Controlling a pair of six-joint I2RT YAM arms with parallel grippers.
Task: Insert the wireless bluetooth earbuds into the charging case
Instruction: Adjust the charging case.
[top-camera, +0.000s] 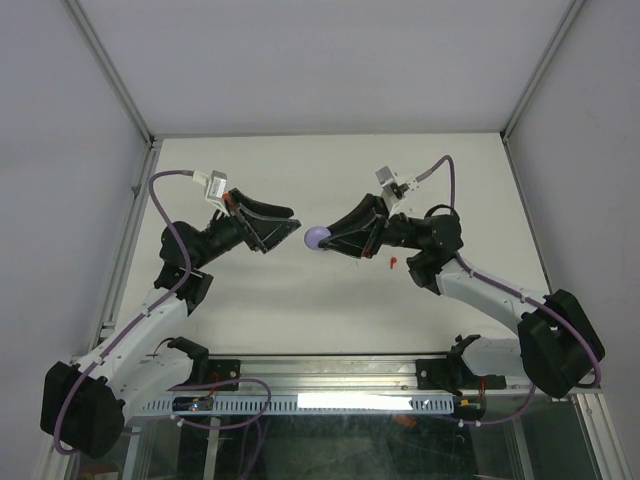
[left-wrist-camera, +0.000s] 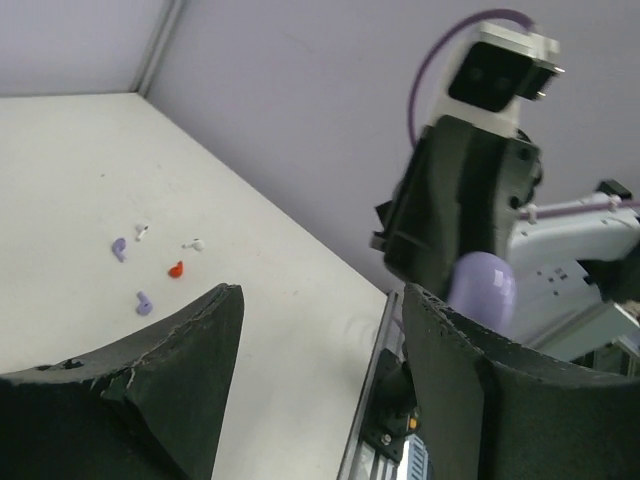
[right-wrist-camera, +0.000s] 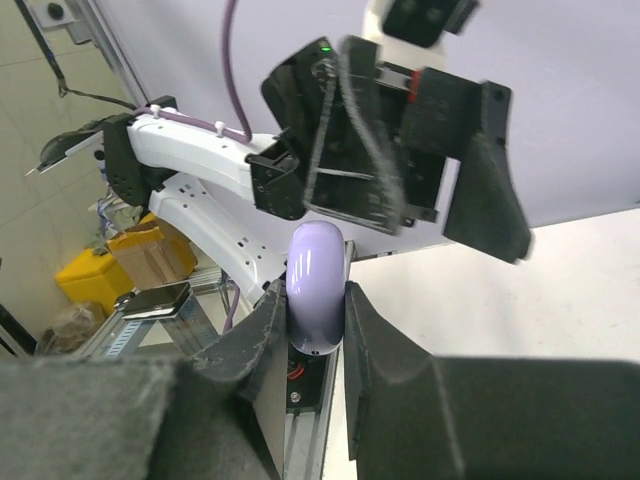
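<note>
My right gripper (top-camera: 326, 241) is shut on a lavender charging case (top-camera: 317, 237) and holds it above the table's middle. In the right wrist view the case (right-wrist-camera: 316, 282) stands edge-on between the two fingers and its lid looks closed. My left gripper (top-camera: 293, 233) is open and empty, just left of the case and facing it. The left wrist view shows the case (left-wrist-camera: 484, 285) past my right finger. Several earbuds lie on the table there: two lavender (left-wrist-camera: 118, 248) (left-wrist-camera: 143, 301), two white (left-wrist-camera: 142, 231) (left-wrist-camera: 195, 243) and one red (left-wrist-camera: 176, 269). The red earbud (top-camera: 393, 262) also shows in the top view under the right arm.
Grey walls close the white table (top-camera: 330, 300) on the left, back and right. An aluminium rail (top-camera: 330, 370) with cable tray runs along the near edge between the arm bases. The other earbuds are hidden under the right arm in the top view.
</note>
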